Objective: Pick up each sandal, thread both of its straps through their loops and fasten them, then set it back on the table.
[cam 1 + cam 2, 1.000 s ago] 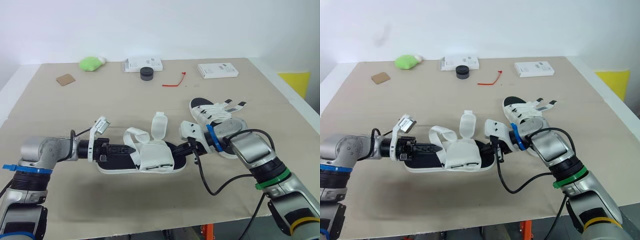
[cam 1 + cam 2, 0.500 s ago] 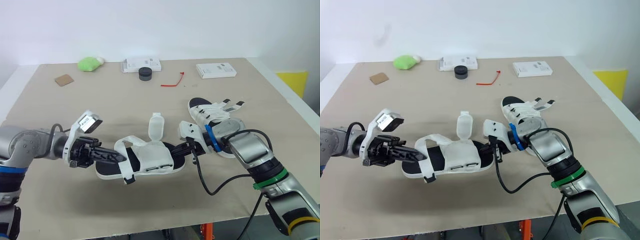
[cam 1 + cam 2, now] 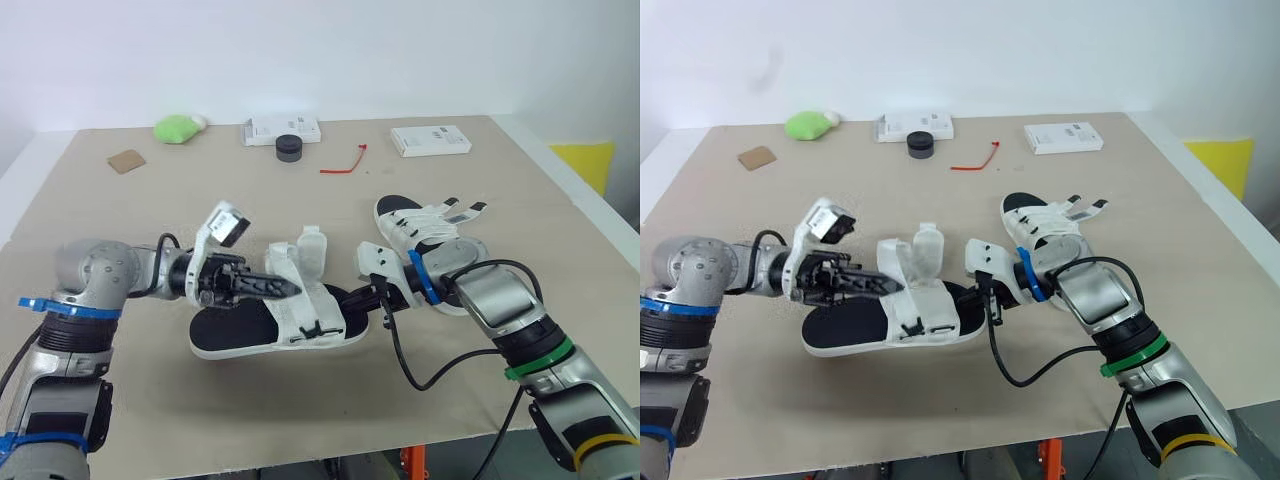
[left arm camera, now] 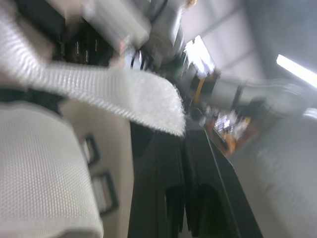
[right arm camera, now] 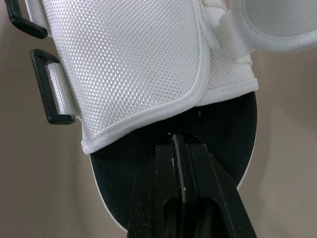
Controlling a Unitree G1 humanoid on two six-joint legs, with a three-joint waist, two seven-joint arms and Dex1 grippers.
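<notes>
The near sandal (image 3: 240,328) is lying on the table (image 3: 300,200), with its long axis running left to right. The left gripper (image 3: 284,290) is pointing right, fingers closed on the white strap (image 3: 283,266). The black loops (image 3: 318,328) are lying just nearer. The right gripper (image 3: 377,297), fingers together, is touching the toe end.

Table (image 3: 200,195), beige top:
- Far left: green lump (image 3: 176,127); brown card (image 3: 126,160) nearer, to its left.
- Far centre: white box (image 3: 280,131), black puck (image 3: 290,147) just before it; red tie (image 3: 343,162) to the right.
- Far right: second white box (image 3: 431,139).
- Off the right edge: yellow panel (image 3: 588,160).
</notes>
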